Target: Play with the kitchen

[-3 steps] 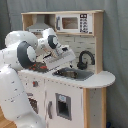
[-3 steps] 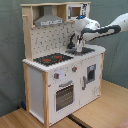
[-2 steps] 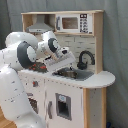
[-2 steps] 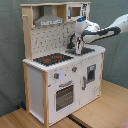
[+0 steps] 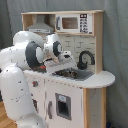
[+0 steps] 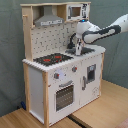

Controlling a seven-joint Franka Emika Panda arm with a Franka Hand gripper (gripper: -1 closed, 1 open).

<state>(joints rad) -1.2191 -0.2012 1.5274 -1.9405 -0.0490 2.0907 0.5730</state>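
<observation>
- In the first exterior view, the kitchen (image 5: pixel 75 75) fills the middle and right of the frame, standing on a wooden table in front of a grey curtain (image 5: pixel 117 50).
- The white arm (image 5: pixel 22 55) rises at the first exterior view's left, hiding the kitchen's left end, and bends in over the counter (image 5: pixel 102 79).
- The gripper (image 5: pixel 66 56) hangs above the sink (image 5: pixel 75 74), near the counter's middle, just beside the black tap (image 5: pixel 85 59). I cannot tell how far apart its fingers are or whether it holds anything.
- On the upper shelf sit a grey hood (image 5: pixel 40 26) and a microwave (image 5: pixel 74 23).
- A door with a dark window (image 5: pixel 63 106) shows below the counter.
- In the second exterior view, the kitchen (image 6: pixel 60 75) is seen from its other side, standing on a light wood table (image 6: pixel 100 112).
- The hob (image 6: pixel 52 59), black with red rings, lies at the counter's left end; the oven door (image 6: pixel 64 96) and knobs (image 6: pixel 65 75) are beneath it.
- The arm (image 6: pixel 107 31) reaches in from the second exterior view's right edge.
- The gripper (image 6: pixel 77 49) points down over the sink area at the counter's right half, close to the sink's front edge. Its opening is again unclear.
- The hood (image 6: pixel 49 20) hangs above the hob.
</observation>
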